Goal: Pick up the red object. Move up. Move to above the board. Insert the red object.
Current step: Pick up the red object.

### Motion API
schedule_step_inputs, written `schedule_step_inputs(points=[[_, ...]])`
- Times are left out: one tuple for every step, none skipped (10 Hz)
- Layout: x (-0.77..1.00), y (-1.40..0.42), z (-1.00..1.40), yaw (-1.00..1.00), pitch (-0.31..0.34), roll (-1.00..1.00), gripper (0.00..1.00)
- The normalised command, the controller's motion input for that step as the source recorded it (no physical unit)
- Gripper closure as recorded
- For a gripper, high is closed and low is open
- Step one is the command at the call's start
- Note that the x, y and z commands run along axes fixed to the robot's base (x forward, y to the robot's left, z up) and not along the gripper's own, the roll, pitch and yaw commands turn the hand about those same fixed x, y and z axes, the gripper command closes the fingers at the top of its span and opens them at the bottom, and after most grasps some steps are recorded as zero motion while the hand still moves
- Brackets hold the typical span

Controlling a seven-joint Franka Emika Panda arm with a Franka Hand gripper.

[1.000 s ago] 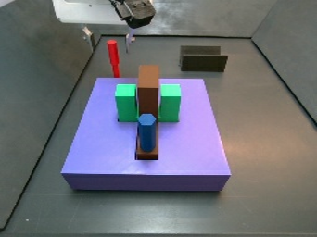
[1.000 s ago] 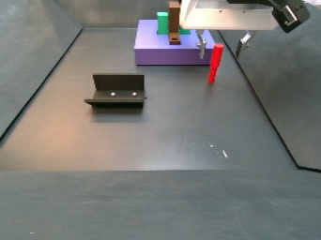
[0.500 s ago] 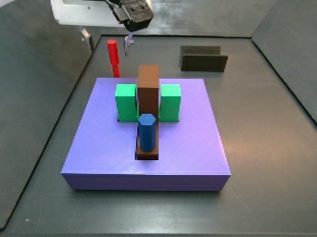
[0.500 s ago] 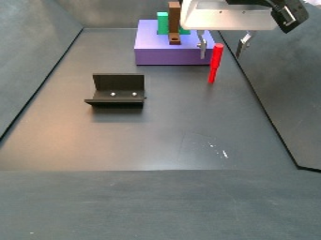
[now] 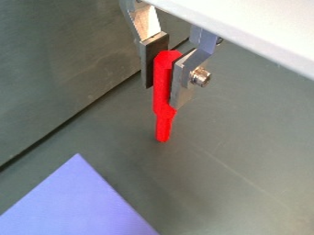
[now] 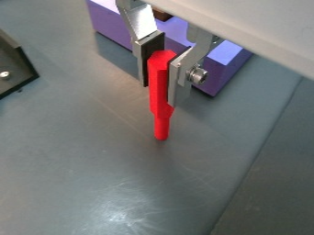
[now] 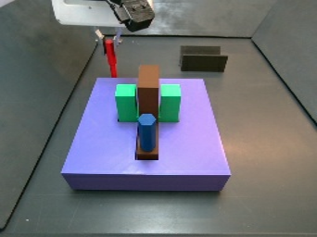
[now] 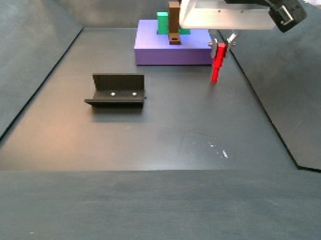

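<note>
While the hand (image 5: 170,66) is hanging over the dark floor (image 8: 150,131) beside the board (image 7: 148,139), its two silver fingers (image 6: 143,48) are pressing on the top of the red object (image 6: 160,96), one plate on each side; the jaws are gripping it, as both wrist views show. The red object (image 5: 162,101) is standing upright, its upper end between the dark pads and its lower end reaching down to the floor; whether it is touching or just clear cannot be told. In a side view the red object (image 7: 110,56) is sitting just off the board's far edge, near its far left corner, with the hand (image 7: 109,35) directly above it. In a side view the red object (image 8: 217,62) is standing just beside the board (image 8: 170,52), apart from its wall.

On the board, two green blocks (image 7: 126,102) are flanking a brown bar (image 7: 148,93), and a blue hexagonal peg (image 7: 146,132) is standing upright at the bar's near end. A small dark angled fixture (image 7: 203,59) is resting on the floor beyond the board, toward the far wall. The fixture (image 8: 116,90) is standing well apart from the board on open floor.
</note>
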Motion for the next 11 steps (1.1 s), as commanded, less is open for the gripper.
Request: schedule_step_inputs(points=[[0.0, 0.0, 0.0, 0.0, 0.0, 0.0, 1.0], [0.0, 0.0, 0.0, 0.0, 0.0, 0.0, 1.0], [0.0, 0.0, 0.0, 0.0, 0.0, 0.0, 1.0], [0.0, 0.0, 0.0, 0.0, 0.0, 0.0, 1.0], [0.0, 0.0, 0.0, 0.0, 0.0, 0.0, 1.0], [0.0, 0.0, 0.0, 0.0, 0.0, 0.0, 1.0], [0.0, 0.0, 0.0, 0.0, 0.0, 0.0, 1.0], [0.0, 0.0, 0.0, 0.0, 0.0, 0.0, 1.0], [0.0, 0.0, 0.0, 0.0, 0.0, 0.0, 1.0], [0.0, 0.0, 0.0, 0.0, 0.0, 0.0, 1.0], [0.0, 0.0, 0.0, 0.0, 0.0, 0.0, 1.0]])
